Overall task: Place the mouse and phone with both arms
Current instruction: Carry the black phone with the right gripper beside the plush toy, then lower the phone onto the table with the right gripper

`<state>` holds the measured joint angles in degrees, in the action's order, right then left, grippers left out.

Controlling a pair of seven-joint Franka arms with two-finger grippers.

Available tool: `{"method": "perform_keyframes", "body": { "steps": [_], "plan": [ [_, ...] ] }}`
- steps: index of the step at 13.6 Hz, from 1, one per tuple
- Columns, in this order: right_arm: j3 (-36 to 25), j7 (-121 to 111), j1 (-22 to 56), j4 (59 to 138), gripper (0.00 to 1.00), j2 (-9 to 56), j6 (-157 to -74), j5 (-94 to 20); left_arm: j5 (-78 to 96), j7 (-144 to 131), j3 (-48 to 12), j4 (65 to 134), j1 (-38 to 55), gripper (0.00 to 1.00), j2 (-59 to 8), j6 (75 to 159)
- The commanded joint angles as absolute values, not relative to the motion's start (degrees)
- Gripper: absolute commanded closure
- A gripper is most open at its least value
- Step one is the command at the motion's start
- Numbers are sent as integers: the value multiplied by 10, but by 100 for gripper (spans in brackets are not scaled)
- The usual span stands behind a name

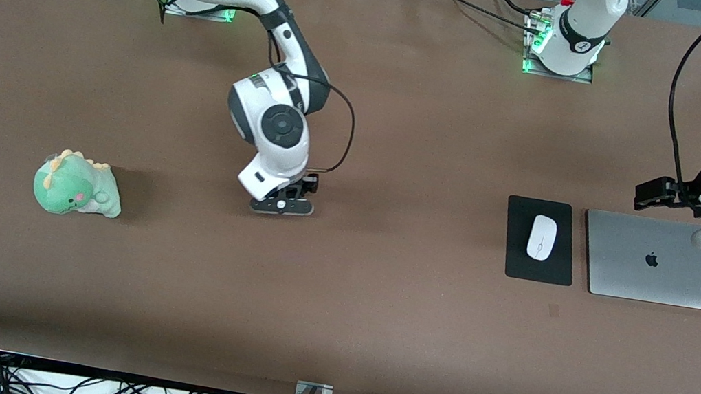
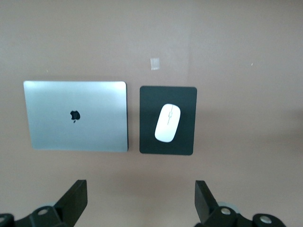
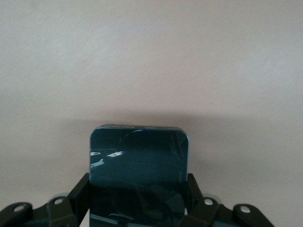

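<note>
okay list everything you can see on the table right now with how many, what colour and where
mouse: one, white, on the pad
pad: one, black, beside the laptop, toward the left arm's end
laptop: one, silver, closed, at the left arm's end
dinosaur toy: one, green, toward the right arm's end
phone: one, black, between the right gripper's fingers
table: one, brown
right gripper: one, black, low at mid-table, shut on the phone
left gripper: one, black, open, above the laptop's edge

White mouse (image 1: 542, 237), black pad (image 1: 516, 250), silver laptop (image 1: 649, 269), green toy (image 1: 76, 185).
</note>
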<state>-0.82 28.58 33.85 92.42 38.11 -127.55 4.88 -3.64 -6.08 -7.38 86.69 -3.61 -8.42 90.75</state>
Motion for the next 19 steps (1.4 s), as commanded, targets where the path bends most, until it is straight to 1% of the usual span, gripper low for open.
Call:
{"method": "perform_keyframes", "body": {
  "steps": [1,4,6,8,11,14,17,19],
  "plan": [
    [-3,220,295,932,82,360,-1262,32,-17,-53,-61,973,-27,0,15,946],
    [-4,181,244,968,84,326,-1263,32,-25,-53,-71,959,-28,0,8,960],
    [-4,154,201,1016,84,292,-1279,32,-24,-53,-72,957,-28,0,6,960],
    [-5,140,164,1077,84,258,-1324,32,-18,-48,-73,956,-27,0,7,961],
    [-5,134,128,1159,84,231,-1413,32,-25,-48,-75,955,-22,0,7,962],
    [-7,116,109,1224,84,234,-1516,32,-21,-48,-75,955,-21,0,8,962],
    [-8,83,91,1235,84,250,-1562,32,-17,-47,-75,955,-21,0,8,962],
    [-8,76,86,1239,84,259,-1576,32,-18,-47,-76,955,-20,0,9,962]
  ]
}}
